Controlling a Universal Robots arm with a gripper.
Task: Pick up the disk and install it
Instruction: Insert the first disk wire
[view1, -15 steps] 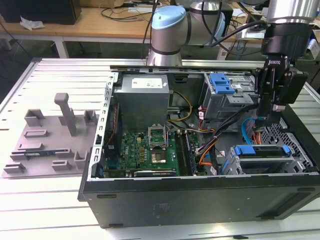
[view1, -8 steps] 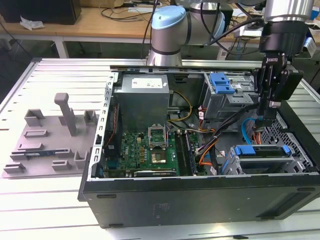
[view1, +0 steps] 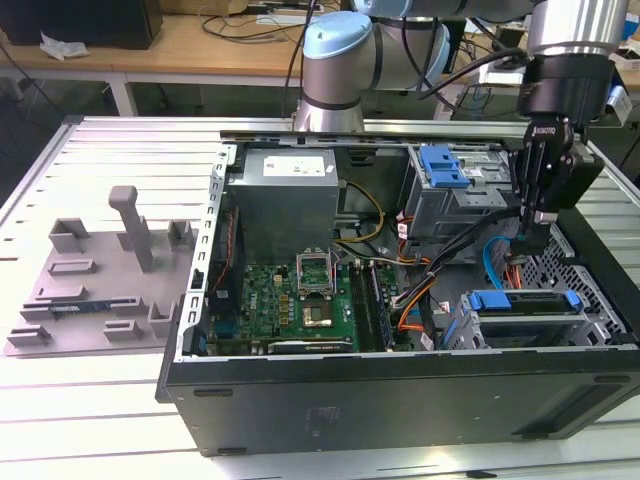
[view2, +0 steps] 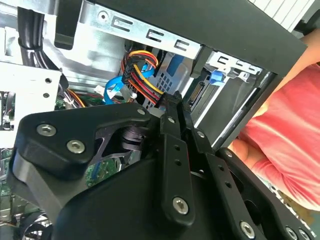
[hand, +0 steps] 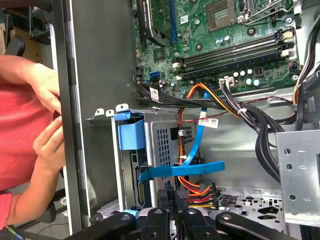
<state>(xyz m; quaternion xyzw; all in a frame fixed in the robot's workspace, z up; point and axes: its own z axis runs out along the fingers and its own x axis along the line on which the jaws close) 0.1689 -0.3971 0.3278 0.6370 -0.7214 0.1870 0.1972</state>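
Observation:
The disk (view1: 522, 322) lies in the drive cage at the front corner of the open computer case, on the exterior view's right, with its blue carrier bracket (view1: 520, 298) along the top. In the first wrist view the bracket's blue end (hand: 131, 134) shows at the cage mouth. My gripper (view1: 529, 243) hangs just above and behind the cage, pointing down among the cables. In the second wrist view my gripper (view2: 175, 98) is almost shut, its fingers held slightly apart, most likely by something between them. The tips sit beside a black power connector (view2: 194, 92) with red, yellow and black wires.
A person in a red top holds hands (hand: 49, 139) in front of the body, away from the case. A blue data cable (hand: 201, 145), orange wires and thick black cables cross the space beside the cage. A blue latch (view1: 444, 166) sits on the upper bay. A grey fixture (view1: 100, 280) lies beside the case.

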